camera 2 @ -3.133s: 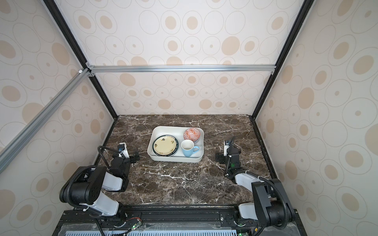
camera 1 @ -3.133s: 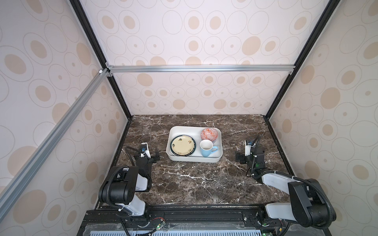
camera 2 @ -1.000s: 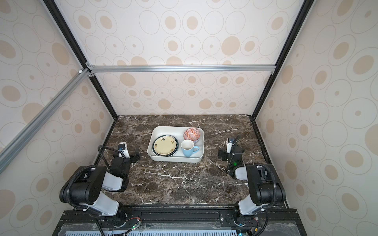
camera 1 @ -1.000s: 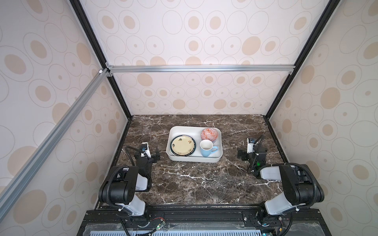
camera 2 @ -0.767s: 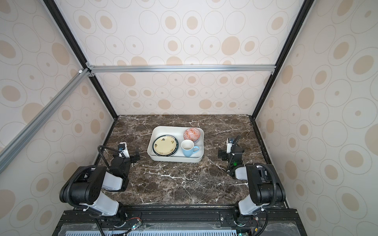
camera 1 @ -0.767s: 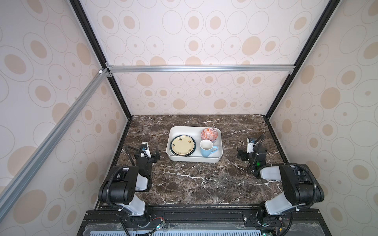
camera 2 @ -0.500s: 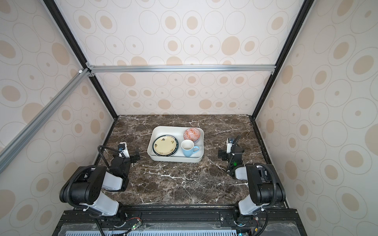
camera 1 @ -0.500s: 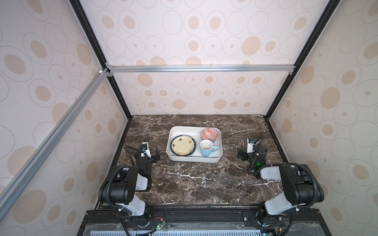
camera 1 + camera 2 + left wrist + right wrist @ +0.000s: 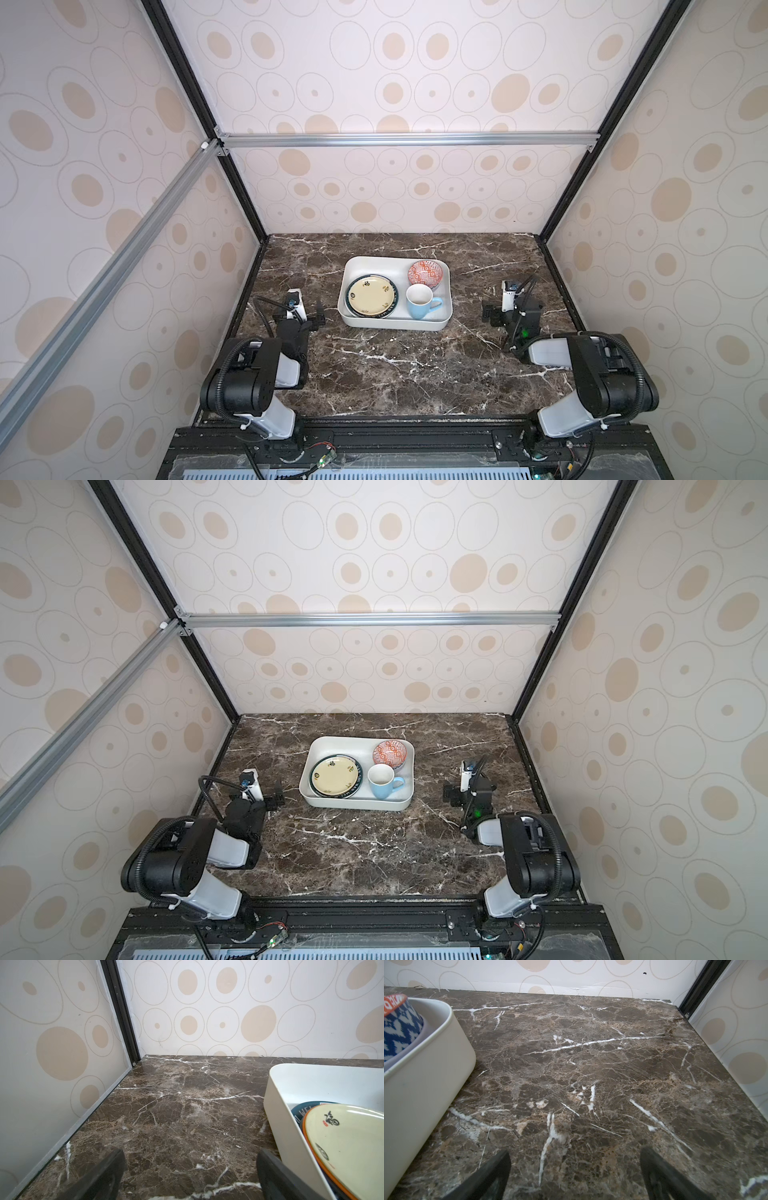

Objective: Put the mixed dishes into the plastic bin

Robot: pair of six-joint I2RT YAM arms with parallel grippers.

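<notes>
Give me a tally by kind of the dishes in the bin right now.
Plates: 2 distinguishable, cream plate stacked on dark-rimmed plate; more may hide beneath
Bowls: 2, red-patterned bowl nested in lilac bowl
Mugs: 1, light-blue mug
Total: at least 5

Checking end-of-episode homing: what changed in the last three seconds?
The right arm drew its elbow inward and folded up like the left arm; the open right claw barely shifted, empty. Nothing grasped or released. Unchanged: left arm, open left claw, and the cream round plate, red-patterned bowl and light-blue mug inside the off-white rectangular plastic bin.
</notes>
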